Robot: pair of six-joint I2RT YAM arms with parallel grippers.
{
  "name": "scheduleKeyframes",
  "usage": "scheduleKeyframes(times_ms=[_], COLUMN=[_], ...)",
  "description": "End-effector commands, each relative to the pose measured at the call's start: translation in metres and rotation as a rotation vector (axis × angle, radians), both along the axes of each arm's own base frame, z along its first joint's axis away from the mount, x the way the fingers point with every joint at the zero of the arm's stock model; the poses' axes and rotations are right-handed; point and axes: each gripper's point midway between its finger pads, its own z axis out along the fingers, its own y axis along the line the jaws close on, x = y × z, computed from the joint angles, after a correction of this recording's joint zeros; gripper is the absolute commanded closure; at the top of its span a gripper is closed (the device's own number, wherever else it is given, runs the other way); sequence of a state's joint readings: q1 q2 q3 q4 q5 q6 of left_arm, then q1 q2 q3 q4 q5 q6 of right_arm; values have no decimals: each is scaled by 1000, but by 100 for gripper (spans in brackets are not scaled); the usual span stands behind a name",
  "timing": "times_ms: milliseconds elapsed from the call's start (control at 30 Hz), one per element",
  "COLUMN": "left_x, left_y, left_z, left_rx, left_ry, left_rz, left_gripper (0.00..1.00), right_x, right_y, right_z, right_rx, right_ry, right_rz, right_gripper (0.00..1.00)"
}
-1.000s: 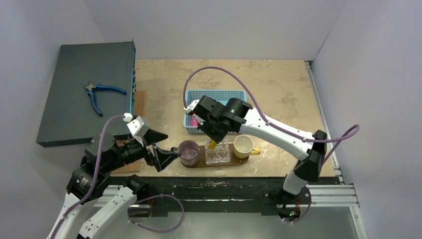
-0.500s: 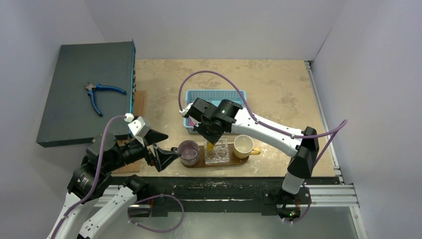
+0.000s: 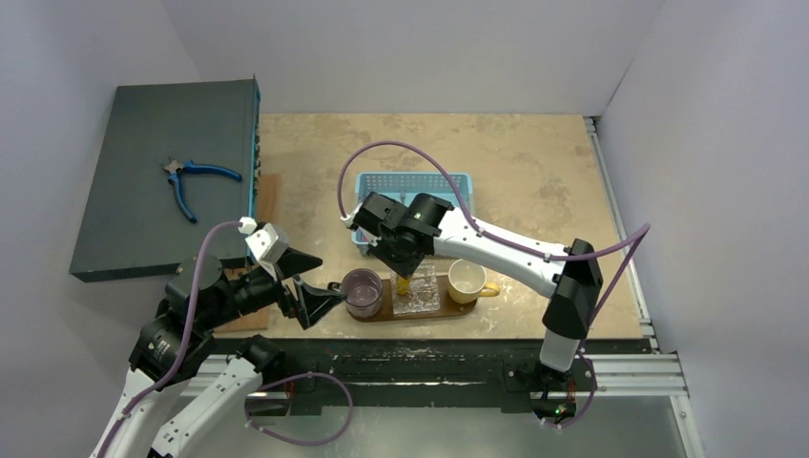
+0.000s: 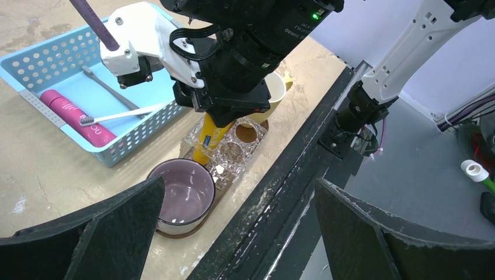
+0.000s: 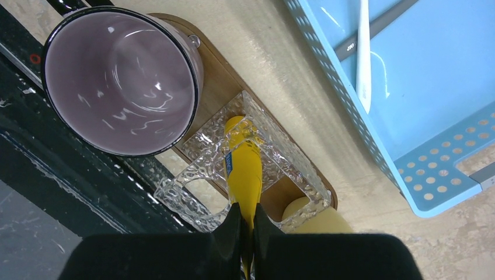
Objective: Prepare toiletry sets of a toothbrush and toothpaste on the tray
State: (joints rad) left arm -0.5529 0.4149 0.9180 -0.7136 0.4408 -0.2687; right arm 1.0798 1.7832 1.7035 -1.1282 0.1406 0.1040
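Observation:
My right gripper [image 3: 404, 271] [image 5: 246, 219] is shut on the yellow toothpaste tube [image 5: 244, 166] [image 4: 205, 139]. It holds the tube upright with its lower end in a compartment of the clear glass holder [image 5: 192, 198] [image 3: 421, 292]. The holder stands on the dark wooden tray [image 5: 216, 111] [image 3: 382, 314], between the purple cup and the yellow cup. The pale toothbrush [image 5: 363, 52] [image 4: 125, 112] and the pink tube [image 4: 76, 119] lie in the blue basket [image 3: 410, 181]. My left gripper [image 3: 320, 288] [image 4: 239, 182] is open and empty just left of the tray.
A purple cup [image 3: 362, 291] and a yellow cup [image 3: 467, 280] stand at the tray's two ends. A dark grey toothbrush [image 4: 108, 87] also lies in the basket. Blue-handled pliers [image 3: 191, 181] lie on a dark grey box at the far left. The table's black front rail runs just below the tray.
My right gripper has shifted a little left and down with the yellow tube, deeper into the glass holder. The left arm has not moved.

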Motion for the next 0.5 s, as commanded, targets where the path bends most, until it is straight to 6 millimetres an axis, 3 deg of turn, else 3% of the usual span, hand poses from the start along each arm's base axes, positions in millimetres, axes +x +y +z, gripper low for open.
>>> scheduleKeyframes(times_ms=[0,233,467], left_x=[4,4,4], left_y=[-1,-1,-1], left_z=[2,2,1], left_rx=[2,4,7], left_ry=[-34,-30,-30], left_rz=[-1,-2,-1], left_gripper=[0,0,0], right_x=[5,5,8], right_y=[4,5,7], right_z=[1,-2,3], right_rx=[8,6,30], right_ry=[-27,-28,-46], right_rz=[7,6,1], right_gripper=[100,96,78])
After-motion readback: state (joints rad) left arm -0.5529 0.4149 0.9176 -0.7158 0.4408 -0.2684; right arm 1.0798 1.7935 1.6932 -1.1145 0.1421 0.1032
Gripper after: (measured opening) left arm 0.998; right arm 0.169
